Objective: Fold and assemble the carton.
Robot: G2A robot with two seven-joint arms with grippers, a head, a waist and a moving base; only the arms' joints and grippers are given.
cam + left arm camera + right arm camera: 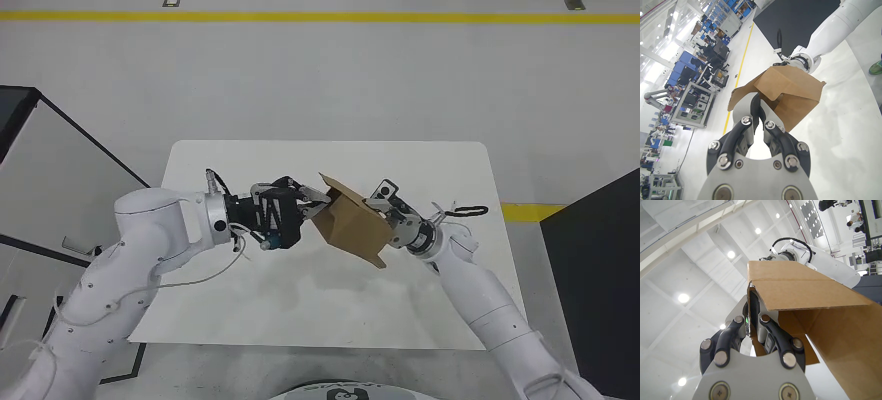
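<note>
A brown carton (352,228) hangs partly folded above the middle of the white table (300,170), held between both arms. My left gripper (312,212) meets its left corner. In the left wrist view that gripper (756,102) is shut, its tips pinched at the edge where a flap joins the carton (791,85). My right gripper (378,208) holds the opposite side. In the right wrist view this gripper (751,306) is shut on a thin wall of the carton (800,291), with a flap folded over above it.
A black-framed panel (30,130) stands off the table's left side and a dark panel (600,270) off its right. Bare table surface (838,113) lies under and around the carton. A yellow floor line (320,16) runs behind the table.
</note>
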